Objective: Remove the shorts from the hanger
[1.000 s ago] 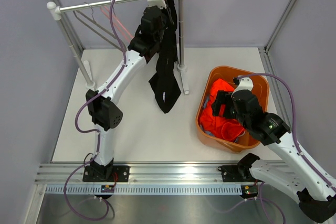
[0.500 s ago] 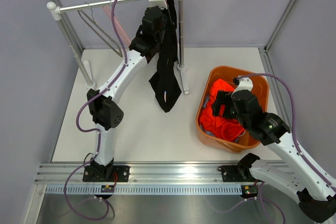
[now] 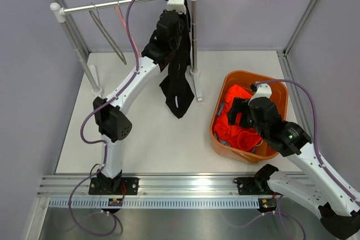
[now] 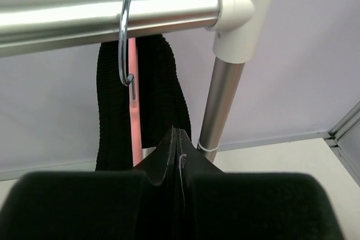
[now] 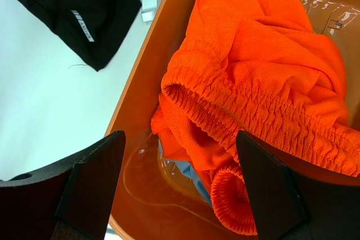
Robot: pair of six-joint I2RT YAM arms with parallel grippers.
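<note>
Bin (image 5: 147, 66) holds orange shorts (image 5: 264, 77) over blue shorts (image 5: 198, 182).
Right gripper (image 5: 180, 167) jaws wide above bin; left gripper (image 4: 177, 144) jaws pinch black shorts (image 3: 177, 91) at rail (image 4: 84, 12).

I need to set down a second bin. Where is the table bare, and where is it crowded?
Bare: the table between the left arm and the orange bin, nearer than the hanging black shorts; also the back right corner behind the bin. Crowded: the rack's right post, where arm and shorts meet, and the bin, full of orange shorts.
</note>
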